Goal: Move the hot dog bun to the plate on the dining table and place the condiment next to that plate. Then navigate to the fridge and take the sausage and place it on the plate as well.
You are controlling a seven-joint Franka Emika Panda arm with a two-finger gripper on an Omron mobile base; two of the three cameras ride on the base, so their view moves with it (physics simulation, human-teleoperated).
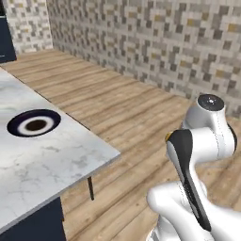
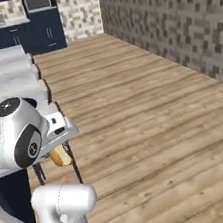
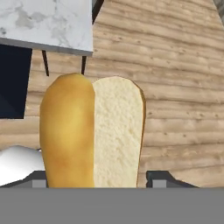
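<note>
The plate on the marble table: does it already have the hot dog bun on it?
No, the plate on the marble table is bare, while the hot dog bun sits between the gripper's fingertips over the wooden floor.

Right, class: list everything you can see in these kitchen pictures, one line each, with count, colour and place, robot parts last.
hot dog bun: one, golden crust and pale cut face, between the fingers, over the floor.
plate: one, dark rim with white and brown centre, on the table.
dining table: one, white-grey marble, left of the arm.
floor: wooden planks.
wall: grey-beige mosaic tiles.
cabinets: dark blue, far end.
hand: one, dark fingertips, closed on the bun.
</note>
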